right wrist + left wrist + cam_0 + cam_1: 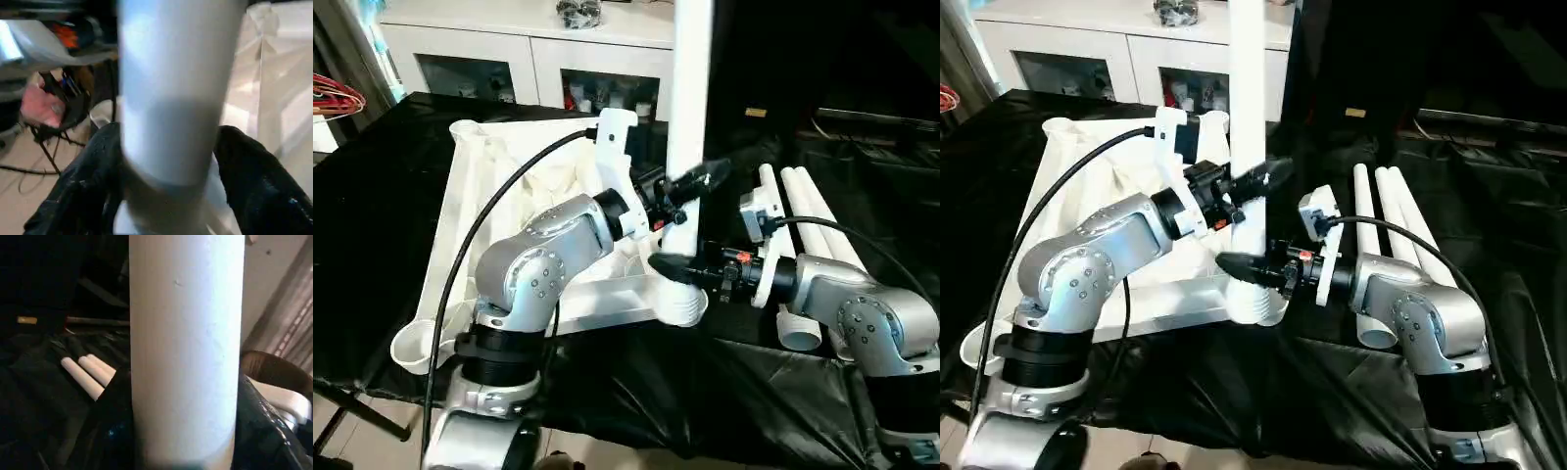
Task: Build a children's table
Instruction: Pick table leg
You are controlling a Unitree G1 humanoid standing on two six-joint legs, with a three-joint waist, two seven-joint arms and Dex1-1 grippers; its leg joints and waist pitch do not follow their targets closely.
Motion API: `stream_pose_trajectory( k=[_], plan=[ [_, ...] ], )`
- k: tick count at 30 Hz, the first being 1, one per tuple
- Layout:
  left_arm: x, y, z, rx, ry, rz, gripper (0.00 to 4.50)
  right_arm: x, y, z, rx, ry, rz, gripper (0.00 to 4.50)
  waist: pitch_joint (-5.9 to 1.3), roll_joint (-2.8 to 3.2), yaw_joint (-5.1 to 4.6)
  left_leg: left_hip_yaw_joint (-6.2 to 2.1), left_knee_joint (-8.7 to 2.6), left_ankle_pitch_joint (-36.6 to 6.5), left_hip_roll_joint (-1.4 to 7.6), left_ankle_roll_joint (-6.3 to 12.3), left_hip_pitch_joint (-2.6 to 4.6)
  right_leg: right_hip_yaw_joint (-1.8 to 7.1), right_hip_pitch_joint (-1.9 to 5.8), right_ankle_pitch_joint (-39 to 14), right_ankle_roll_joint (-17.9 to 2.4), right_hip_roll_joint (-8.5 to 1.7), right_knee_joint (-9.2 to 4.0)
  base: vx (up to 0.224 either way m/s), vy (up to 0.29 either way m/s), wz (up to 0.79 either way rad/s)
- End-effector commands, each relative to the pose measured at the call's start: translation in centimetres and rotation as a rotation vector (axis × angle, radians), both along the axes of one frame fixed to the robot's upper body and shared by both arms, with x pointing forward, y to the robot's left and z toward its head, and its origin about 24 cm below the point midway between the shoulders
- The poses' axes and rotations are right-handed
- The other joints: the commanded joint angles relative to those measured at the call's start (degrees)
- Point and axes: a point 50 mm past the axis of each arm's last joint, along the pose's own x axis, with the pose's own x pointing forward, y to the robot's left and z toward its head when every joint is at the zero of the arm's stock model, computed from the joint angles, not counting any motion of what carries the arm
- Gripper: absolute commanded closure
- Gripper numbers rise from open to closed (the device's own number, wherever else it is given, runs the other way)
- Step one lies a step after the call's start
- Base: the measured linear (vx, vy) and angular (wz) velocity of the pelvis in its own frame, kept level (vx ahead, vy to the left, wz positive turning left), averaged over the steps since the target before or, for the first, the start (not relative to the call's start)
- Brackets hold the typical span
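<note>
White leg [689, 117] upright over the near-right socket [681, 304], both grippers around it.

I see the left gripper [690, 183] clamped on the leg higher up, the right gripper [677, 267] just above the socket with its fingers astride the leg; whether they are pressing I cannot tell. The top [480, 225] lies ribs-up on the black table [372, 176], three spare legs [803, 211] at 3 o'clock. I'd keep the leg plumb, press straight down, and loosen one gripper at a time.
</note>
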Motion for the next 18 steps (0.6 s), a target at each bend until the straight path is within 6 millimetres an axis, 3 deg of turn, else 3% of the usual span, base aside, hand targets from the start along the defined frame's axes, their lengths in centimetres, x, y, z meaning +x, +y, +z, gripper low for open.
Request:
stream_pose_trajectory(
  k=[1,8,15,16,18],
  plan=[
    [-0.44,-0.41,0.7,0.008,-0.054,-0.03,2.65,0.12,0.06,0.01,-0.03,-0.007,0.019,1.45,-4.14,-0.91,-0.08,-1.25,-4.28,-5.82,3.56,0.2,1.41,2.46,2.47,-3.71,-12.49,-4.07,-4.71,0.0,0.0,0.0],
    [-0.79,-0.59,0.66,0.013,-0.06,-0.067,2.65,0.22,0.13,-0.59,-0.082,0.035,0.032,1.45,-4.09,-1.12,-0.15,-1.21,-4.28,-5.87,3.6,0.44,1.41,2.47,2.45,-4.11,-12.73,-4.1,-4.7,0.0,0.0,0.0],
    [-1.08,-0.73,0.66,0.014,-0.07,-0.102,2.65,0.21,0.23,-0.88,-0.097,0.039,0.045,1.45,-4.09,-1.01,-0.12,-1.19,-4.2,-5.57,3.6,0.73,1.39,2.48,2.43,-3.63,-13.14,-4.14,-4.63,0.0,0.0,0.0],
    [-1.17,-0.75,0.62,0.018,-0.073,-0.112,2.65,0.25,0.26,-0.82,-0.091,0.036,0.045,1.45,-4.12,-0.7,-0.07,-1.24,-4.21,-5.69,3.62,0.59,1.44,2.48,2.41,-3.74,-13.17,-4.14,-4.57,0.0,0.0,0.0],
    [-1.21,-0.76,0.6,0.019,-0.074,-0.116,2.65,0.27,0.27,-0.79,-0.088,0.035,0.045,1.62,-4.11,-0.86,-0.13,-1.26,-4.29,-6.0,3.63,0.46,1.42,2.46,2.47,-3.9,-13.07,-4.11,-4.6,0.0,0.0,0.0]
  ],
)
